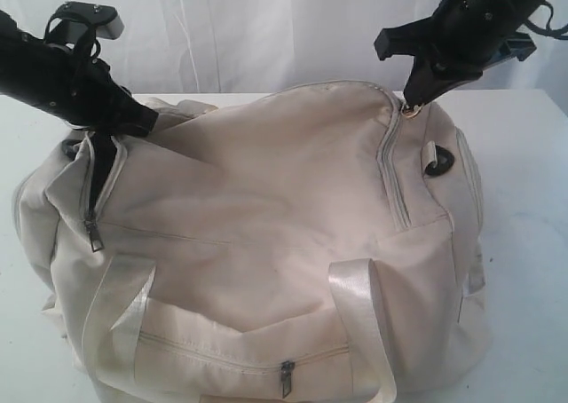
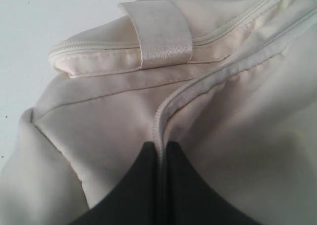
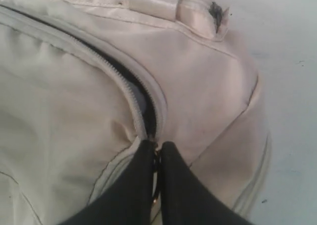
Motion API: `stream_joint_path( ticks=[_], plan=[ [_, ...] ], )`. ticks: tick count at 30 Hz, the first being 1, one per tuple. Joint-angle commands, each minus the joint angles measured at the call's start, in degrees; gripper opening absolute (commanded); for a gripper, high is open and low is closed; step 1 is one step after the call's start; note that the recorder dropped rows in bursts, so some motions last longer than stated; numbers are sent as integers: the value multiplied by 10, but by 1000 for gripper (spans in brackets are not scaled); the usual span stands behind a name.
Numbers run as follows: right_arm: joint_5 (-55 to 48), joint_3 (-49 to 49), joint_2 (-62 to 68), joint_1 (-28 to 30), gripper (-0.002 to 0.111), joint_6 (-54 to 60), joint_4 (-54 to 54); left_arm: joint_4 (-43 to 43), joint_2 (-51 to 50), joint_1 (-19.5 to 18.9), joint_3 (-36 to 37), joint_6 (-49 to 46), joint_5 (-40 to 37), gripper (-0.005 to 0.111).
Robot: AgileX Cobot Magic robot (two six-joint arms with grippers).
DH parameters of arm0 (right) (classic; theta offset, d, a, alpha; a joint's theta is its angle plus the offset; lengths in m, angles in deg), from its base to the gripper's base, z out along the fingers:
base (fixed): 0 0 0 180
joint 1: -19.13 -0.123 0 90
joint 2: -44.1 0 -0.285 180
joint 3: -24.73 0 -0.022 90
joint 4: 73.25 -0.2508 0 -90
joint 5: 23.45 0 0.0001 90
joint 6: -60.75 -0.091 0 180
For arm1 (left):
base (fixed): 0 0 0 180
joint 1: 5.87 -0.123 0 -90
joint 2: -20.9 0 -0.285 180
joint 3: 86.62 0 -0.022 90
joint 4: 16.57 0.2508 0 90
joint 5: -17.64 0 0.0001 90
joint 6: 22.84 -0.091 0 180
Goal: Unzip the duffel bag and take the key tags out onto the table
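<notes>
1. Two grippers are on the duffel bag (image 1: 266,181), which lies across the middle of the surface (image 1: 532,199) and covers much of it. No key tags show anywhere, so I judge they are inside.
2. Far left, the left gripper (image 2: 161,149) has its fingers pressed together on a fold of the bag's cloth along a zipper seam at the left end. It reads as an anchoring hold, and the soft cloth puckers around it.
3. Just below runs the end zipper (image 1: 89,203), with a small grey pull (image 1: 93,235) hanging down.
4. The left handle (image 1: 115,305) is shiny off-white webbing, flat and limp. It is probably slippery and a poor place to take hold.
5. In the middle the cream fabric is matte and sags in broad creases. The bag looks light and floppy, so it will likely bunch or slide unless one end is held while the zipper is drawn.
6. Low at the front, the pocket zipper (image 1: 222,351) is shut, its pocket pull (image 1: 286,378) hanging.
7. The right handle (image 1: 359,305) is the same glossy strap, arching loosely.
8. The main zipper (image 3: 124,81) curves with fine grey teeth. It is parted for a long stretch, showing dark lining (image 3: 148,113).
9. At the top right end, the right gripper (image 3: 156,148) pinches the metal zipper-pull ring (image 1: 412,112). The ring is small, hard and smooth. It is the right hold, though it may slip if pulled off the line of the teeth.
</notes>
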Motion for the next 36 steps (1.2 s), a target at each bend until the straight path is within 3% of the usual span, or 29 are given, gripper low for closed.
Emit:
stream_joint_path(
  ticks=[1,11,18,21,26,36],
  plan=[
    [3,-46,-28,4,0,8,-25,-1,2,-1,6,3,-22,0],
    [36,-171,-95,4,0,55,-98,-1,2,-1,6,3,-21,0],
    [143,-199,-109,4,0,56,-97,-16,3,-1,-6,0,-22,1],
    [217,-199,-94,4,0,51,-98,-20,3,-1,-45,-2,-67,22],
    [241,-199,-59,4,0,50,-101,-32,3,-1,-81,-2,-114,50],
    [144,-199,-38,4,0,53,-114,-44,3,-1,-88,-2,-125,53]
  ],
)
